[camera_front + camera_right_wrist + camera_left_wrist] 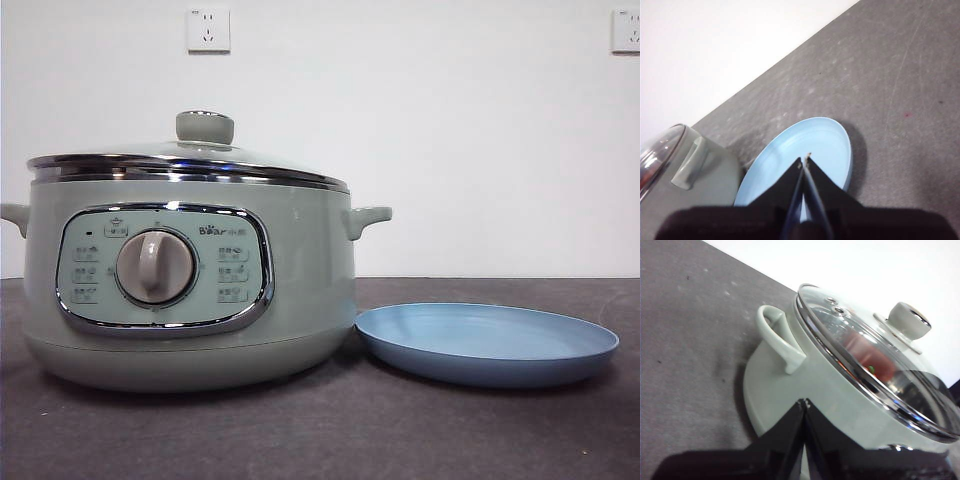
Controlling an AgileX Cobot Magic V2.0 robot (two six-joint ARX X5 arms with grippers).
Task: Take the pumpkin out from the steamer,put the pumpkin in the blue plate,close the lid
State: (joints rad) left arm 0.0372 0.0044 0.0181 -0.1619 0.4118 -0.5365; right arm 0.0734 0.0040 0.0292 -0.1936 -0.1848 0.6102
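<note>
Both grippers hang above the table with their black jaws pressed together and nothing between them. Neither shows in the front view. The left gripper (805, 401) is short of the steamer (190, 290), pointing toward its left side. The right gripper (805, 159) is short of the blue plate (487, 343), pointing toward it.

On the dark grey table (320, 430) the steamer stands at the left and the plate just to its right, the plate's rim close to the pot's base. Two wall sockets (208, 29) sit high on the white wall behind. Nothing stands between the pot and the plate.

A glass lid (875, 370) with a green knob (205, 127) sits flat on the steamer's rim, covering it. Through the glass, the pumpkin (867, 354) shows as an orange-red shape with a bit of green, inside the pot and ahead of the left gripper. No object lies on the plate.
</note>
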